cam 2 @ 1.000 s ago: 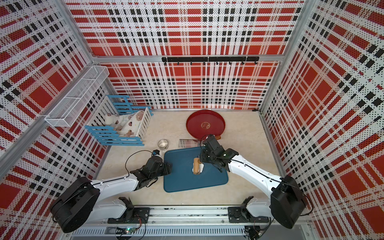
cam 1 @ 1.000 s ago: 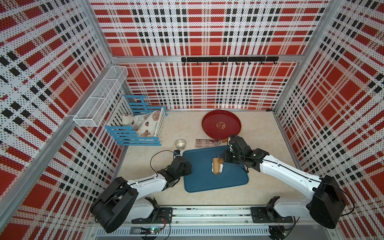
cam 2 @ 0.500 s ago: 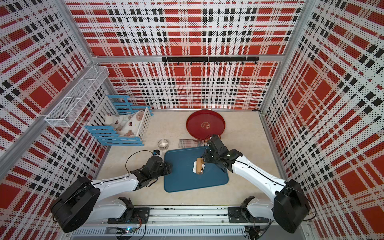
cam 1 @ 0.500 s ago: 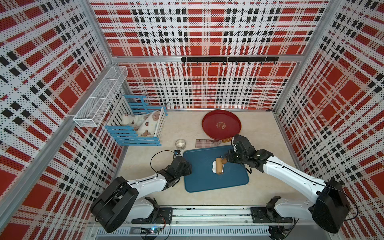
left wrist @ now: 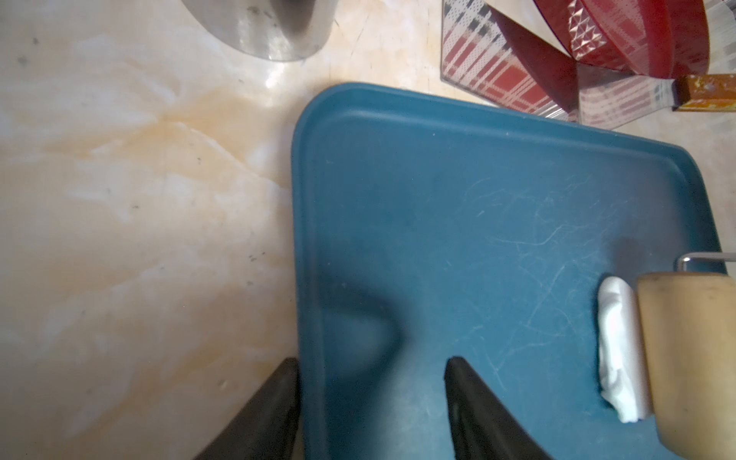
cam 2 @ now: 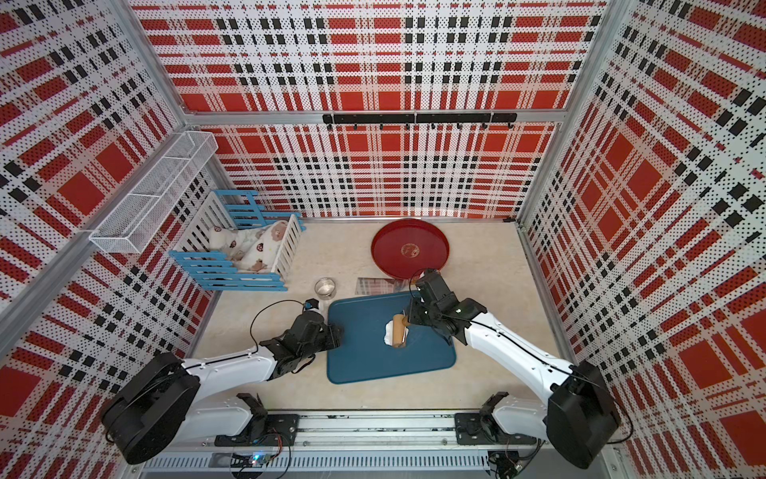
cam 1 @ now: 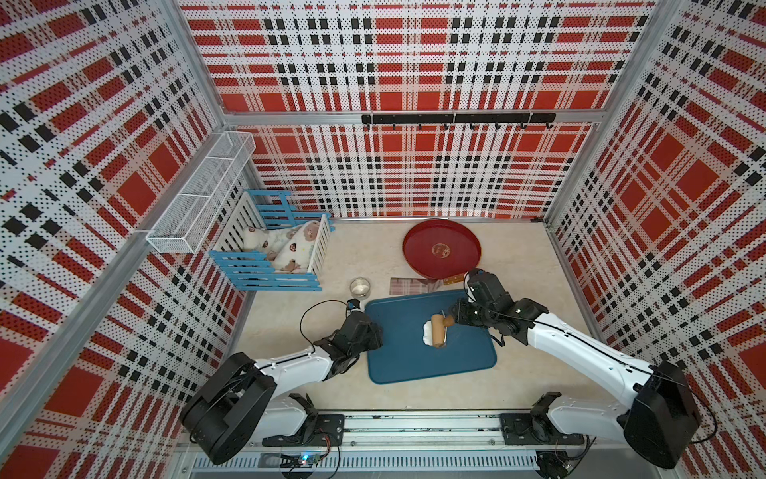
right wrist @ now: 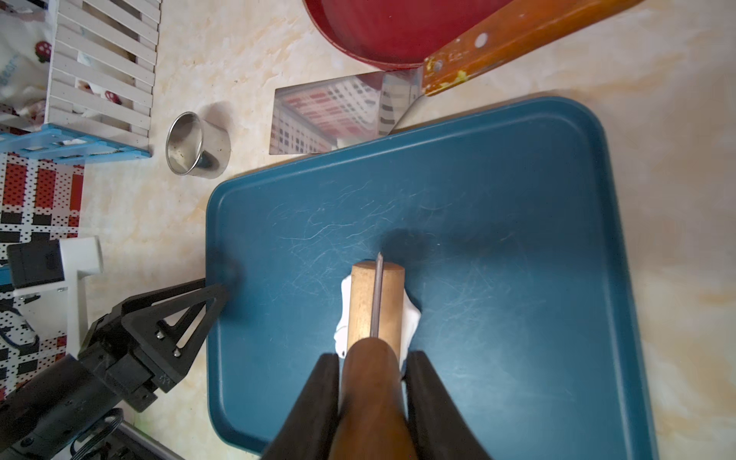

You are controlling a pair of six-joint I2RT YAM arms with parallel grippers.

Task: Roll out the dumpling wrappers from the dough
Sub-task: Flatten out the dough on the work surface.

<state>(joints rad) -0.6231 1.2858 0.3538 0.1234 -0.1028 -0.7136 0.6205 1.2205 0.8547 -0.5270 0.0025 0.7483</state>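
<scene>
Blue tray (cam 1: 406,356) at lower centre of frame, my left fingers (cam 1: 375,331) spread astride its left rim, my right fingers (cam 1: 456,317) pinching the wooden roller (cam 1: 436,330) by its handle, drum pressed on the dough (cam 1: 427,331) mid-tray, a ragged lump, so I reckon it's early, no dumpling wrappers out yet.

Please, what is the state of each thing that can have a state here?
Soft white dough: lumpy, pressed under the roller.
Wooden roller: lying across the dough, handle gripped.
Right gripper: shut on the roller's handle.
Left gripper: open, astride the blue rectangular tray rim.
Small steel cup: upright, looks empty.
Round red tray: empty.
</scene>
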